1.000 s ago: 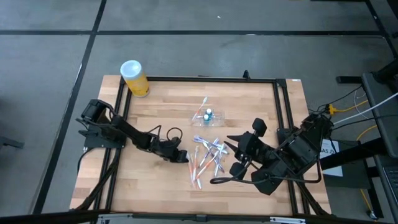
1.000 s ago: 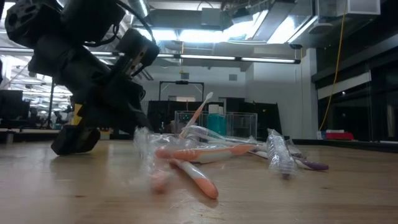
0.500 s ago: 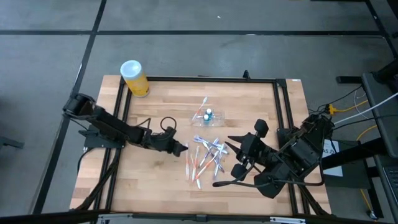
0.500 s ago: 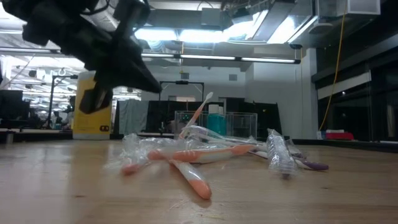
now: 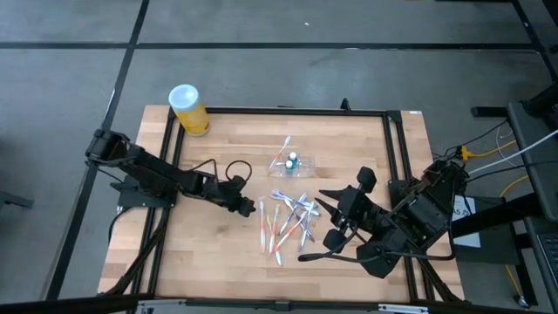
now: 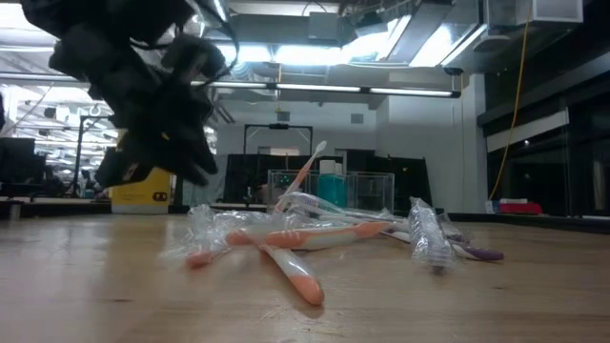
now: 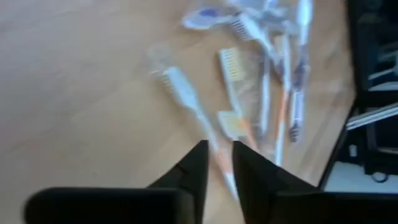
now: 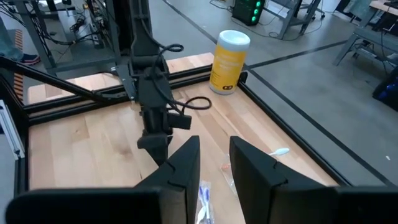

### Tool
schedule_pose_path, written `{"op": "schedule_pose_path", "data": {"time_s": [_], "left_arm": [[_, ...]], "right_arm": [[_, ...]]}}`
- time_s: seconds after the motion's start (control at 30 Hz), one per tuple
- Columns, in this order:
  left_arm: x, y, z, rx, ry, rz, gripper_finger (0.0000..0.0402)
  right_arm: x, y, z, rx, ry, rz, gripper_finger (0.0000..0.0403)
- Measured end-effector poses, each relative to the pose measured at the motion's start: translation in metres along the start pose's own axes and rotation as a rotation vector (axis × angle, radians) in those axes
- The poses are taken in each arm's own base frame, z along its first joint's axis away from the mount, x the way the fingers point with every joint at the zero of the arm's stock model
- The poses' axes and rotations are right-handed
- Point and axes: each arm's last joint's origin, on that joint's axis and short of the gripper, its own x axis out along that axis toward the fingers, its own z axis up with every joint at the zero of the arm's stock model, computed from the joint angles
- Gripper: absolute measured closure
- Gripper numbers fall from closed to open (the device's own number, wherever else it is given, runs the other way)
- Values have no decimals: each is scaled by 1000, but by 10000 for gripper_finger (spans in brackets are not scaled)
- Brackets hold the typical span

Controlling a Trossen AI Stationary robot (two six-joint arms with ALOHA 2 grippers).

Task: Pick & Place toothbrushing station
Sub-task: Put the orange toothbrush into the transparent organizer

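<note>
The clear toothbrushing station (image 5: 290, 162) stands on the wood at the table's middle, toward the far edge. An orange-and-white toothbrush leans in it, next to a small teal thing (image 6: 331, 188). My left gripper (image 5: 251, 208) hangs above the table just left of a loose pile of wrapped toothbrushes (image 5: 286, 222). It is empty, with a narrow gap between its fingers (image 7: 221, 149). My right gripper (image 8: 214, 155) waits at the table's right side, near the pile, also with a narrow gap and empty.
A yellow cylinder with a white lid (image 5: 188, 110) stands at the far left corner. A black frame rail (image 5: 279, 112) runs around the tabletop. Bare wood lies along the near left part (image 5: 209, 257). The left arm's cable loops beside its wrist (image 5: 235, 170).
My left gripper has risen from the tabletop at the pile's left edge and moved a little toward the table's far edge. A wrapped orange toothbrush at the pile's left side has slid leftward along the table and now lies still.
</note>
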Motion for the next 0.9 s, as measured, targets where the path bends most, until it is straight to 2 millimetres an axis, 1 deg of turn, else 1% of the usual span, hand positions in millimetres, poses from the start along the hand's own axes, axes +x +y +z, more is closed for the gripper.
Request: {"op": "schedule_pose_path", "data": {"time_s": [0.17, 0.27, 0.33, 0.5, 0.73, 0.9], "left_arm": [[1, 8, 16, -24, -20, 39, 260], [1, 11, 24, -31, -23, 48, 233], [5, 15, 29, -45, 0, 52, 224], [17, 25, 31, -71, 66, 87, 223], [32, 28, 34, -110, 47, 50, 235], [39, 29, 36, -134, 43, 17, 237]], "right_arm": [[0, 1, 1, 7, -6, 2, 311], [0, 1, 1, 11, -8, 4, 311], [0, 1, 1, 10, -9, 5, 311], [0, 1, 1, 2, -12, 3, 311], [0, 1, 1, 10, -12, 4, 311], [0, 1, 1, 13, -12, 4, 311]]}}
